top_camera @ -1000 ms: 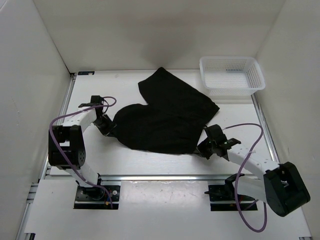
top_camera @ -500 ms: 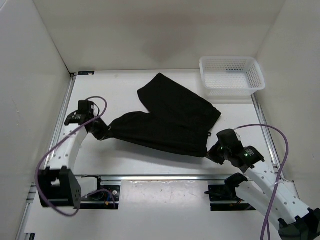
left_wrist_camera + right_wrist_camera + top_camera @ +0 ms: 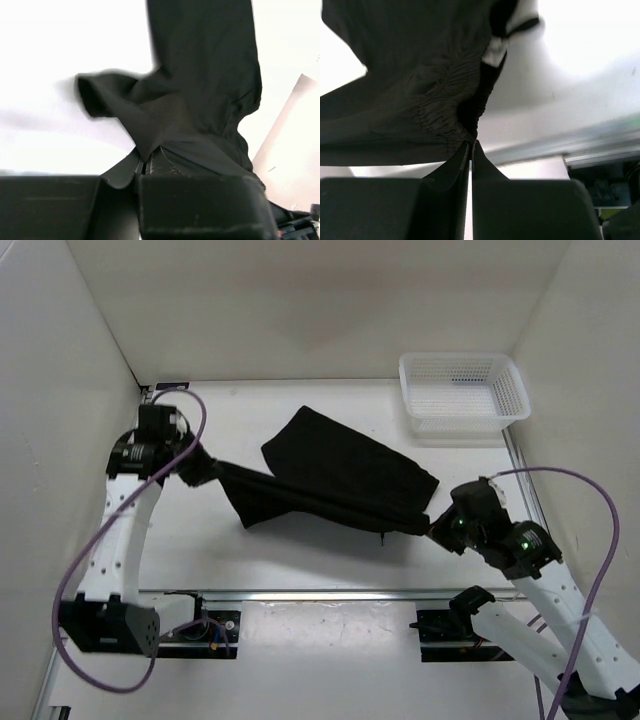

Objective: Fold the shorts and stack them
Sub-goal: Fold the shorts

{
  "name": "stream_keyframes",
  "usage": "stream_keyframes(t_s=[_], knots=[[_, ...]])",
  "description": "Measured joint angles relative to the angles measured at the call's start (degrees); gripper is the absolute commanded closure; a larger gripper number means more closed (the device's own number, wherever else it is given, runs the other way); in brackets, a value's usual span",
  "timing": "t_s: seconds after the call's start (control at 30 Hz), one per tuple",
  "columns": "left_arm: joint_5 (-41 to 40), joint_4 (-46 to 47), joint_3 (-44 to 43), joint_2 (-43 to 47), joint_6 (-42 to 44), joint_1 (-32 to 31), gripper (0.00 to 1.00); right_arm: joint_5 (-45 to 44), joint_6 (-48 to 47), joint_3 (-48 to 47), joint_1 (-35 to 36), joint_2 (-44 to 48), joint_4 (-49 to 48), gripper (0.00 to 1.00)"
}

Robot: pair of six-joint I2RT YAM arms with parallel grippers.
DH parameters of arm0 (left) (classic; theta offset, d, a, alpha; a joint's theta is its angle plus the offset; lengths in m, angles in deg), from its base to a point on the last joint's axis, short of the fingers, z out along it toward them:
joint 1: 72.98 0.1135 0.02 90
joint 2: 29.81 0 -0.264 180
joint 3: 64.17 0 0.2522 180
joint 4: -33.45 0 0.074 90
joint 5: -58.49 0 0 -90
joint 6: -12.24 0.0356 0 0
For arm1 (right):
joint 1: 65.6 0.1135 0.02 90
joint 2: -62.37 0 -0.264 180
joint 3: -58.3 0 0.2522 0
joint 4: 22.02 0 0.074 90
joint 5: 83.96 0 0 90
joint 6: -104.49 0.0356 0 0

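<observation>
Both arms have lifted since the earlier pictures. The left gripper [image 3: 200, 470] has risen almost straight up, and the right gripper [image 3: 437, 527] has pulled off to the right. The shorts [image 3: 335, 475], which a second ago lay slack in a broad heap, are now drawn into a taut band between the two.

The garment sits mid-table, its near edge stretched in a line from one claw to the other. One leg trails back toward the far centre and a loose flap hangs below the left end. A thin drawstring [image 3: 383, 537] dangles from the near edge close to the right claw. The white mesh basket [image 3: 463, 392] stands in the far right corner, apart from the cloth and with nothing seen in it.

As for progress, this looks like an early stage. No fold shows yet and the fabric is only being pulled straight. By my reading, laying it flat, folding it over and setting it down as a stack all remain.

The left claw is closed tight, with a bunched corner of black fabric pinched between its fingers — the left wrist view shows cloth spilling up and away from the clamp. The right claw is likewise closed. Its fingers meet on the gathered, elastic-looking edge of the shorts, seemingly the waistband, and the cloth fans out from that pinch.
</observation>
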Motion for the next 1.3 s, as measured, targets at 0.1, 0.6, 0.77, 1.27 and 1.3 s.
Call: stream_keyframes(t_s=[0.1, 0.6, 0.77, 1.27, 1.3], knots=[[-0.96, -0.07, -10.51, -9.64, 1.99, -2.10, 0.90, -3.96, -1.66, -4.83, 0.09, -5.62, -0.79, 1.00], [-7.78, -0.09, -56.37, -56.22, 8.24, -12.72, 0.90, -12.09, -11.19, -10.54, -9.68, -27.04, -11.76, 1.00], [-8.09, -1.01, -68.15, -65.13, 9.35, -15.21, 0.90, -10.93, -14.71, -10.56, -16.11, -30.42, -15.50, 1.00], [-5.95, 11.54, -83.97, -79.47, 9.01, -18.10, 0.00, -3.78, -21.14, -12.02, -28.87, -46.60, -27.54, 0.00], [-5.90, 12.37, -81.88, -78.40, 9.33, -17.94, 0.00, -3.32, -21.40, -12.24, -28.94, -46.31, -27.71, 0.00]])
